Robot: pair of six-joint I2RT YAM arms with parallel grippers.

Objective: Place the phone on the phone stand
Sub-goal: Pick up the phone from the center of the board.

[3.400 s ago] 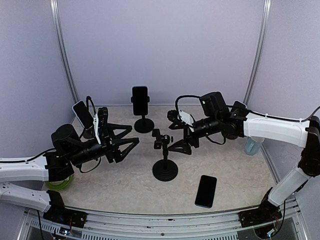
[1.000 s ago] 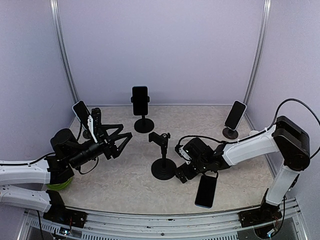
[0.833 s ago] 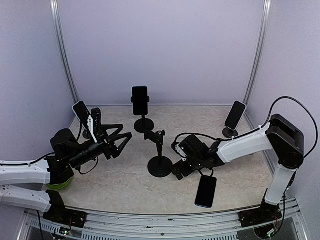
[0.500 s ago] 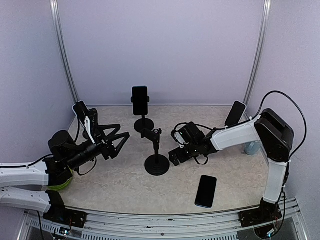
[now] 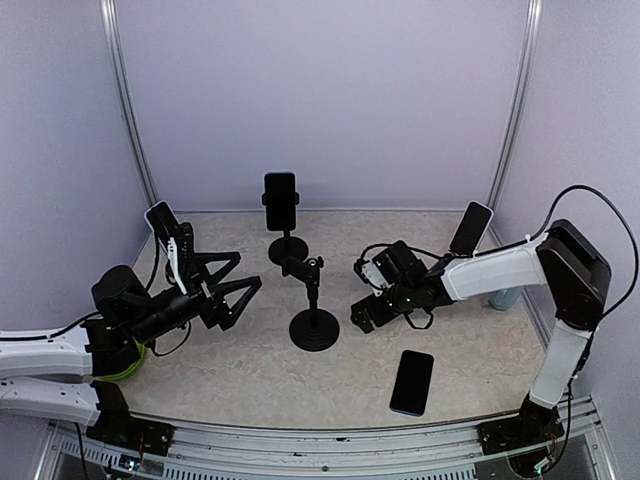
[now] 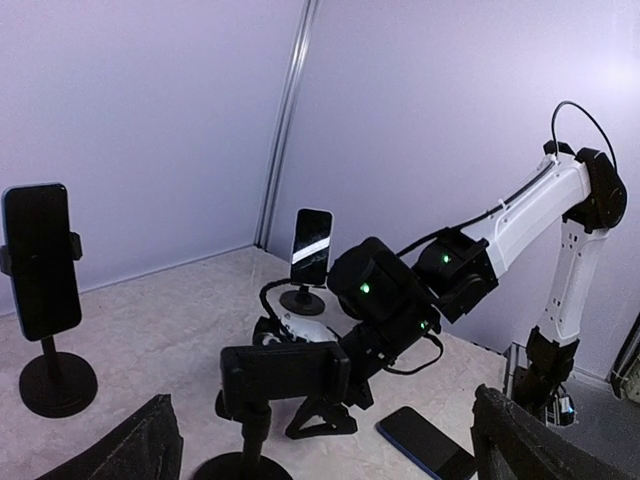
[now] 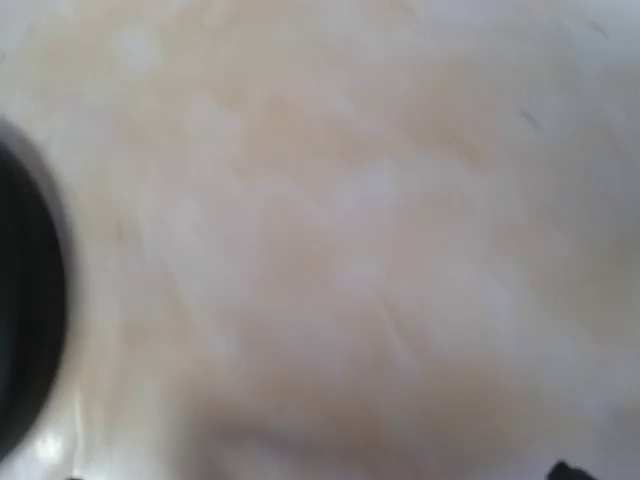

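A dark phone point(image 5: 411, 382) lies flat on the table near the front right, apart from both grippers; the left wrist view shows this phone point(image 6: 425, 445) too. The empty black phone stand point(image 5: 313, 300) is upright in the middle, its clamp point(image 6: 285, 374) facing my left wrist camera. My right gripper point(image 5: 364, 314) sits low on the table just right of the stand's base, open with nothing between its fingers. The right wrist view is a blur of table point(image 7: 350, 250) with the dark base point(image 7: 20, 340) at its left edge. My left gripper point(image 5: 226, 285) hovers left of the stand, open and empty.
Three other stands hold phones: back centre point(image 5: 281, 204), back left point(image 5: 160, 222), back right point(image 5: 470, 229). A green object point(image 5: 120, 366) lies under my left arm. A pale cup point(image 5: 508, 297) stands by the right wall behind my right arm.
The empty stand has slid left and a little back across the table. My right gripper moved down to the table at the stand's right. My left fingers spread wider.
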